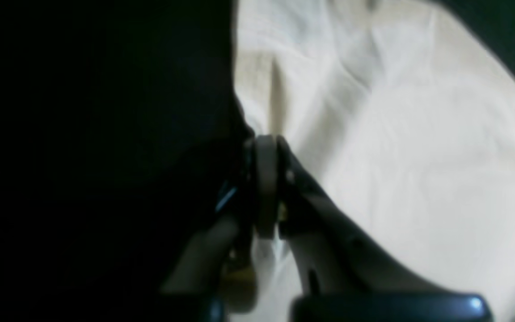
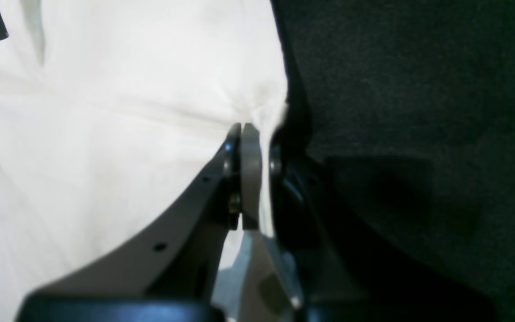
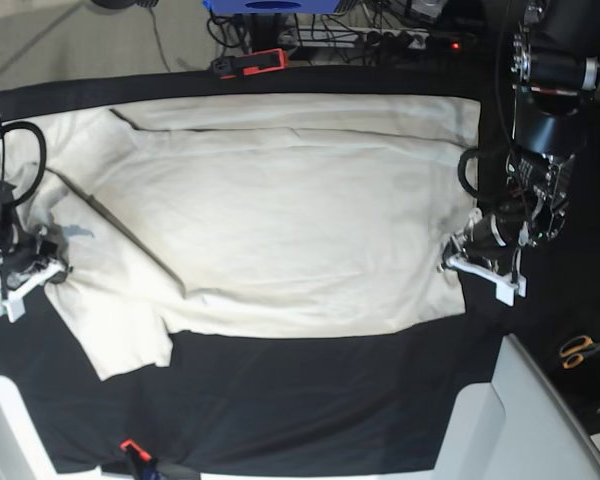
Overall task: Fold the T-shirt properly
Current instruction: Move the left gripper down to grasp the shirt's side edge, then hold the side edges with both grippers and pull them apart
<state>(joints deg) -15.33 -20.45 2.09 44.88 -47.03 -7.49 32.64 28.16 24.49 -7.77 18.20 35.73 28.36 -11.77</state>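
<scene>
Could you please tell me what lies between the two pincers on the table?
In the base view, the cream T-shirt spans the whole stretch from the right pincer to the left pincer.

Spread wide across the black table cloth [image 3: 310,400], the wrinkled cream cotton T-shirt [image 3: 280,220], with a bare dark strip open along the near edge. Blocking the shirt's two side edges, the left gripper [image 3: 458,260] and right gripper [image 3: 52,268], each clamped on a hem. Beyond the far edge, a red-and-black clamp [image 3: 248,64] among tangled cables; off to one side, orange-handled scissors [image 3: 583,350].
</scene>
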